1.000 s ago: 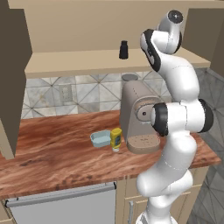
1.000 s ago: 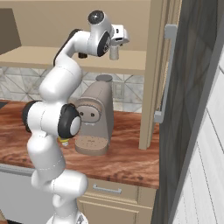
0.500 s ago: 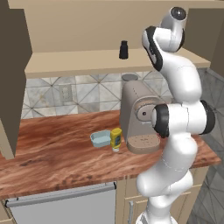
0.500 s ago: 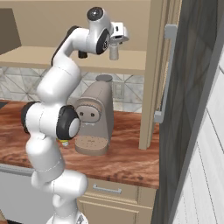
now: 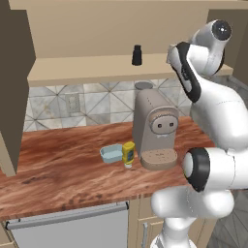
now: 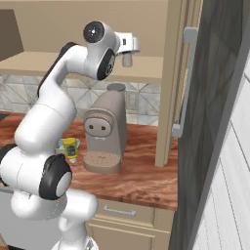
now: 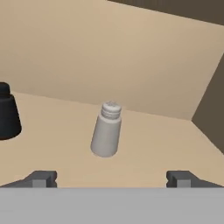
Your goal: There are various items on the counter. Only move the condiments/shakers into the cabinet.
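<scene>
The pincer (image 7: 111, 178) is released, its two dark fingertips (image 7: 41, 178) spread wide and grasping nothing. It is raised to the level of the cabinet shelf (image 5: 87, 68). In the hand view the grey-white shaker (image 7: 106, 130) stands on the shelf board just ahead of the fingertips, apart from them and leaning slightly. The black shaker (image 7: 8, 113) stands upright on the same shelf, off to one side of the grey-white one and well apart from it. On the table (image 5: 63, 169) below, the yellow squeeze bottle (image 5: 128, 154) stands cap down, just beside the light-blue dish (image 5: 112, 153) and close to the beige coffee machine (image 5: 154, 130).
</scene>
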Available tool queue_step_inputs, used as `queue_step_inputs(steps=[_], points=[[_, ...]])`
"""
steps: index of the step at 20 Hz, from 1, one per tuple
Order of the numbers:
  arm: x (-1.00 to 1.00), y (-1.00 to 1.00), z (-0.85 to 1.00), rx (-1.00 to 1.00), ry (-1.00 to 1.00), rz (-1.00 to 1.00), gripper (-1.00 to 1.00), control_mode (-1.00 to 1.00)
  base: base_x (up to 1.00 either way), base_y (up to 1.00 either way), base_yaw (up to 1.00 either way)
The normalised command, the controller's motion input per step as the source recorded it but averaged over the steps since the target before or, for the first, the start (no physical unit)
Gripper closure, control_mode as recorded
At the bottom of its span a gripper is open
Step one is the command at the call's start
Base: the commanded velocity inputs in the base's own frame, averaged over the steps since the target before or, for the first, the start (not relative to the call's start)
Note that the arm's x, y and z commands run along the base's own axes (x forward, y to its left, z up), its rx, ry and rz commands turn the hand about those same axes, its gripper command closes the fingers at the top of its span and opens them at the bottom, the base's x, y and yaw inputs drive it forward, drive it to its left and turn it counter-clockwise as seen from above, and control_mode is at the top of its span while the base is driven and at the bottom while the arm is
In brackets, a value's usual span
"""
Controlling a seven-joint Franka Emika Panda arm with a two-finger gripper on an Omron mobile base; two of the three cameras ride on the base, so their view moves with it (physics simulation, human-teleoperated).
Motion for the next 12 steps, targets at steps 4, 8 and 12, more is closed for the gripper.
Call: queue_step_inputs(steps=[4, 8, 12], points=[[-1.0, 0.0, -0.65, -0.04, -0.12, 0.0, -1.0, -1.0, 0.0, 0.0, 0.0], [-1.0, 0.18, -0.79, -0.08, -0.1, -0.02, -1.0, -1.0, 0.0, 0.0, 0.0], [-1.0, 0.77, -0.87, -0.14, -0.07, -0.17, -1.0, -1.0, 0.0, 0.0, 0.0]])
